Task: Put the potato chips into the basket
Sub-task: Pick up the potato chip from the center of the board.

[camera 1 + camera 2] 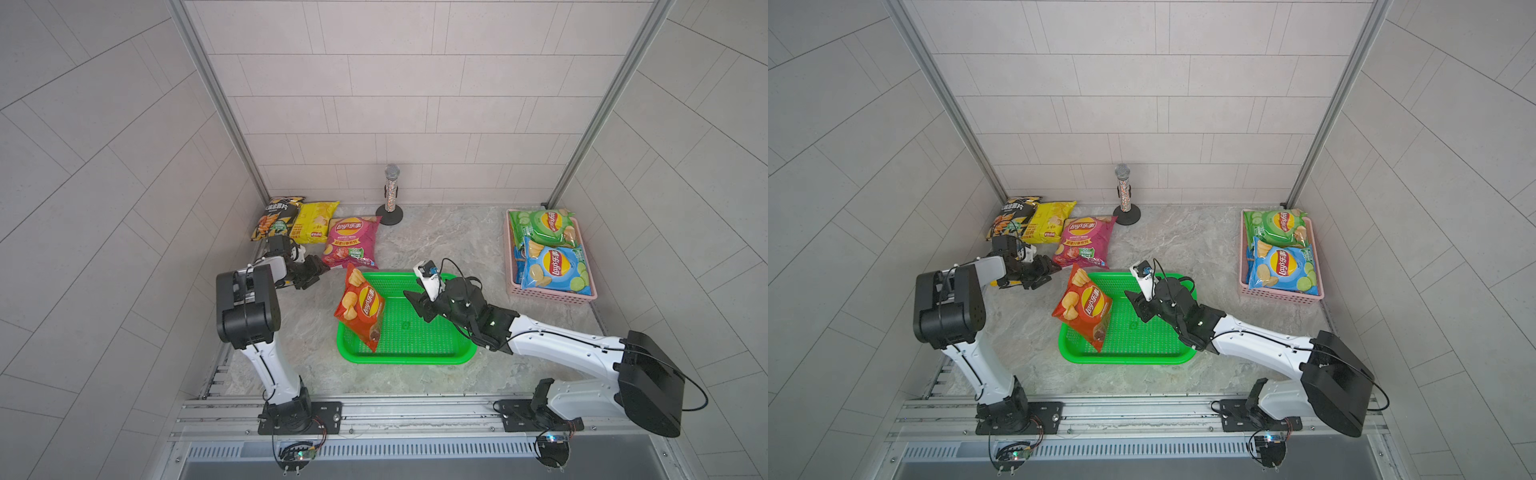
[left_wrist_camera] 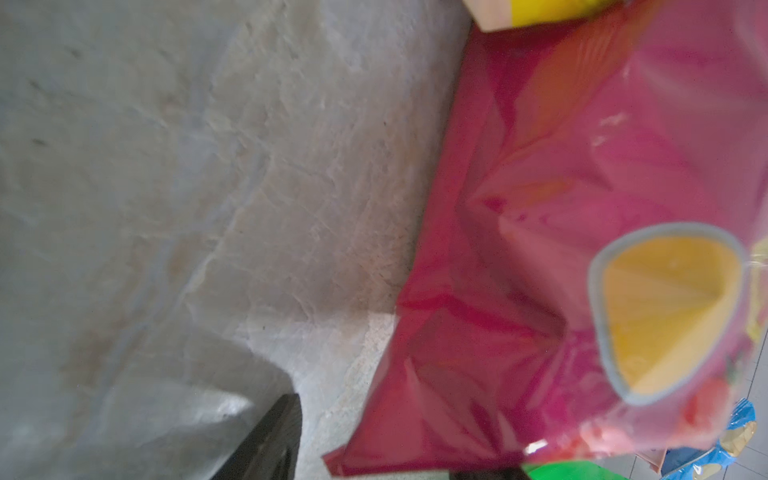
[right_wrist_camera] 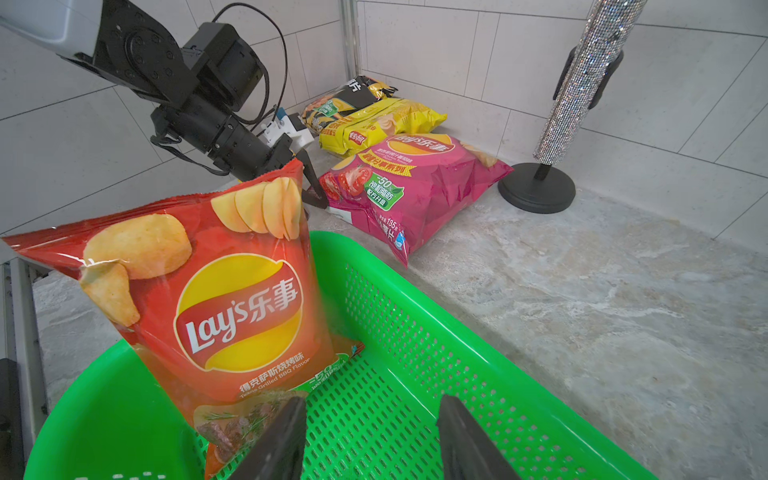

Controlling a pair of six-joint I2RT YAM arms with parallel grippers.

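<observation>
A red-orange potato chips bag [image 1: 360,309] [image 3: 232,307] stands tilted inside the green basket [image 1: 407,358] [image 3: 415,332], leaning on its left rim. My right gripper [image 1: 417,306] [image 3: 370,440] hovers over the basket floor beside that bag, open and holding nothing. A magenta bag [image 1: 353,241] [image 2: 561,187] lies flat behind the basket, with a yellow bag [image 1: 313,222] and a black bag [image 1: 276,218] in the back left corner. My left gripper [image 1: 318,276] [image 2: 374,461] is open at the magenta bag's near corner, which lies between its fingers [image 2: 270,440].
A pink basket [image 1: 552,294] at the back right holds a green bag [image 1: 542,226] and a blue bag [image 1: 555,268]. A glittery microphone on a round black stand [image 1: 390,195] [image 3: 582,83] is at the back wall. Tiled walls close in three sides.
</observation>
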